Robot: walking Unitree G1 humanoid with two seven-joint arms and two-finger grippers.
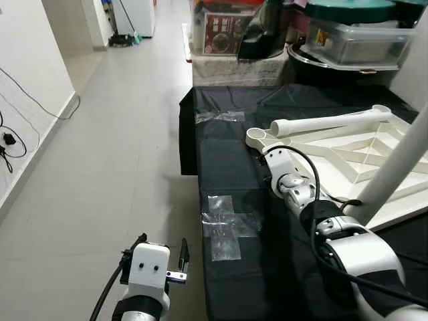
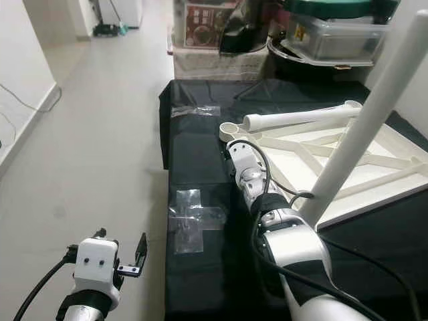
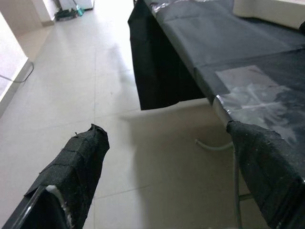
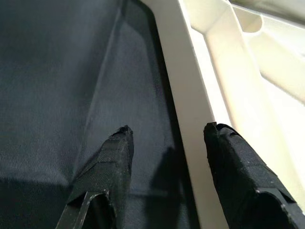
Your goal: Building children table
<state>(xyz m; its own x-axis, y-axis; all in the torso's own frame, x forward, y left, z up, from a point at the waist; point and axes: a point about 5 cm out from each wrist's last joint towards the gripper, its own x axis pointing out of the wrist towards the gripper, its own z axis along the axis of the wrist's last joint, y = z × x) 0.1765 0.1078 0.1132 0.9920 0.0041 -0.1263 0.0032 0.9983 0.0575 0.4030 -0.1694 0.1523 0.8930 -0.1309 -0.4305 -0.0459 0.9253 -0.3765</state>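
Note:
A white children's tabletop point(image 1: 348, 157) lies upside down, ribs up, on the black-covered work table. One white leg point(image 1: 328, 122) lies loose across its far side, near an empty corner socket point(image 1: 256, 137). Another white leg point(image 1: 401, 160) stands upright from the near right part. My right arm's wrist point(image 1: 281, 164) reaches to the tabletop's left edge. My right gripper point(image 4: 168, 130) is open, with the white rim point(image 4: 183, 95) between its fingers. My left gripper point(image 1: 162, 246) hangs open and empty over the floor, left of the work table.
The black cloth point(image 1: 227, 174) carries clear tape patches point(image 1: 224, 224) near its left edge. Storage tubs point(image 1: 354, 40) and a box point(image 1: 224, 30) crowd the back. Tiled floor point(image 1: 100, 167) stretches to the left, up to a wall with cables point(image 1: 10, 140).

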